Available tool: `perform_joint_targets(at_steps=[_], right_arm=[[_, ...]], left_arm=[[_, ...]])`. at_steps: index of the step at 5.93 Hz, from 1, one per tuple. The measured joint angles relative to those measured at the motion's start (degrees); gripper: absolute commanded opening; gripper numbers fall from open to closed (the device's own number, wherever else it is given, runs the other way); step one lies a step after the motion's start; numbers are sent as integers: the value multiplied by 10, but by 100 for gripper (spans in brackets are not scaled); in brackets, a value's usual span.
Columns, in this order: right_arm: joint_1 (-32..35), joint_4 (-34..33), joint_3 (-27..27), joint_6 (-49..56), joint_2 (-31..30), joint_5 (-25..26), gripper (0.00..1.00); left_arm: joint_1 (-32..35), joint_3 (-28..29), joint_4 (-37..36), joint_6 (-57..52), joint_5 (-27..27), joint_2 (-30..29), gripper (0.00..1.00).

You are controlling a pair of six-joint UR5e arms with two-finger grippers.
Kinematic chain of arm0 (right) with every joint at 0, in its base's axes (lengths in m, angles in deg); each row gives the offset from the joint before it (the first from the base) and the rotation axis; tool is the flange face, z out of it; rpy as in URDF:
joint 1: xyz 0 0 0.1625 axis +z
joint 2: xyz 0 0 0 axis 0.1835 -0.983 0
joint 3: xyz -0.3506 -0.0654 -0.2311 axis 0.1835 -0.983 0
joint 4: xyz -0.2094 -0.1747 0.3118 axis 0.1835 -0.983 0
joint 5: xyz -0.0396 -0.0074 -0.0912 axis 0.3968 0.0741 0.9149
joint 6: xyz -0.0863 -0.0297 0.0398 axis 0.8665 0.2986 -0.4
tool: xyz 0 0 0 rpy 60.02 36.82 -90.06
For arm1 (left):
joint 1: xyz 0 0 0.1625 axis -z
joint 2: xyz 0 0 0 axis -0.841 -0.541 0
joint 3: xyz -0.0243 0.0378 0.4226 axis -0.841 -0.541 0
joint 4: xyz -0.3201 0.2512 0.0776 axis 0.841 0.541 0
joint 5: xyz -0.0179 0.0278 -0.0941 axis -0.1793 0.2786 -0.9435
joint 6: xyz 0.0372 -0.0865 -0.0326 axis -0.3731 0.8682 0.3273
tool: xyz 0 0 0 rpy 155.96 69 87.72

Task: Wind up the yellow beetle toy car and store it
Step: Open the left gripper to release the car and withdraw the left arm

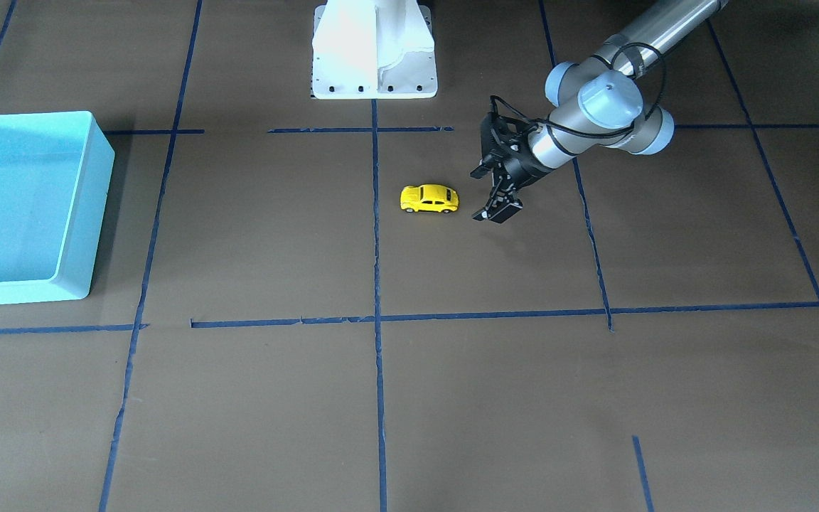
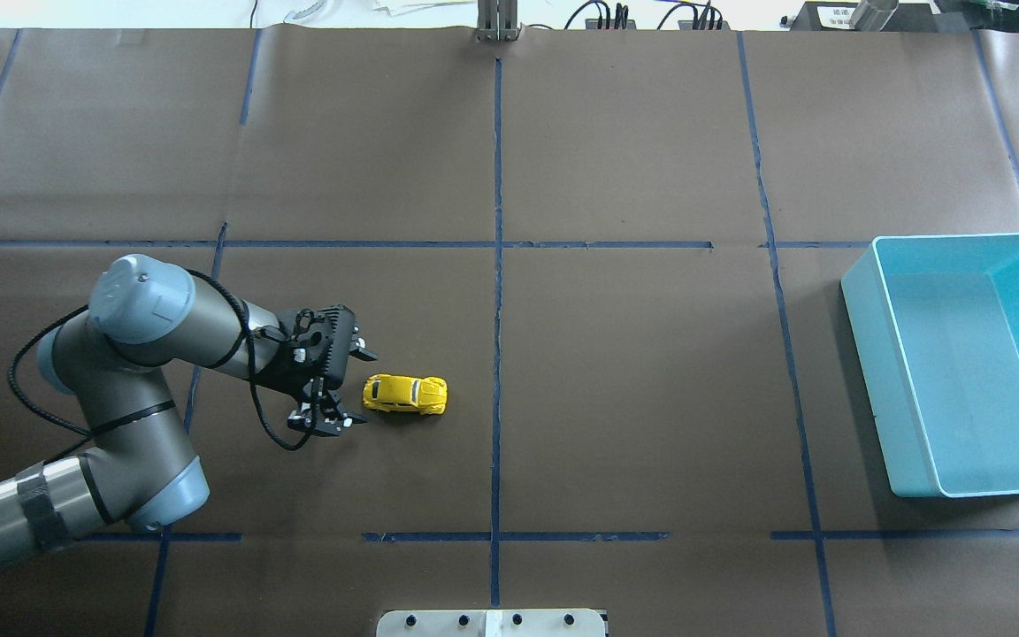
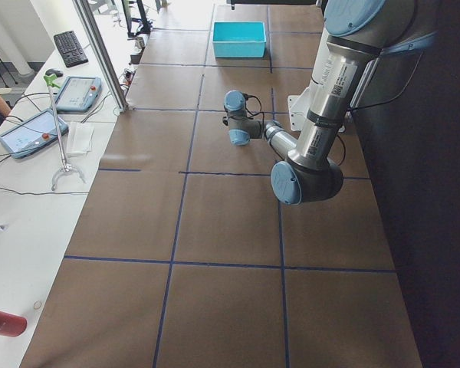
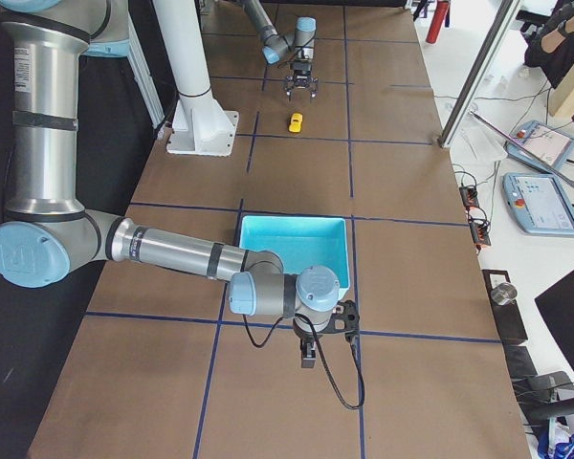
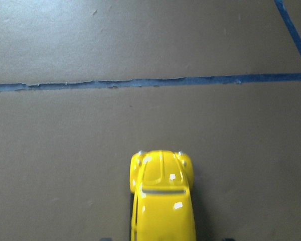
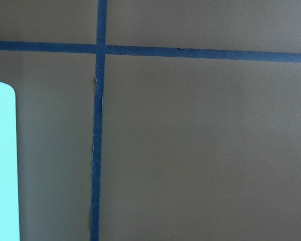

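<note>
Left claw (image 2: pixel 357 387) hangs low over the counter (image 2: pixel 651 398), its two fingers spread wide apart and gripping nothing. The yellow toy car (image 2: pixel 405 395) stands on its wheels just beside the fingertips. One end points at the gap between them, and neither finger touches it. It sits just left of the middle blue tape line (image 2: pixel 497 354) in the overhead view.

The turquoise bin (image 2: pixel 868 380) stands well apart from the car, at the far right of the overhead view. The car is outside it, and only the bin's own plain floor shows inside. Its right side is cut off by that view's edge.

The right claw (image 4: pixel 307 359) shows only in the side view, small and dark, near the bin's near edge, and its fingers are apart. Its wrist camera catches just a pale corner of the bin. The left wrist camera cuts off the car's near end at the bottom edge. From the left end of the counter, the near arm hides the left claw and the car.
</note>
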Motion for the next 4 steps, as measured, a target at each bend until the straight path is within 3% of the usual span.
perform_joint_targets(at_steps=[2, 4], right_arm=[[0, 0, 0, 0, 0, 0, 100], [0, 0, 0, 0, 1, 0, 100]], left_arm=[[41, -3, 36, -3, -31, 35, 100], [79, -25, -2, -4, -47, 55, 100]])
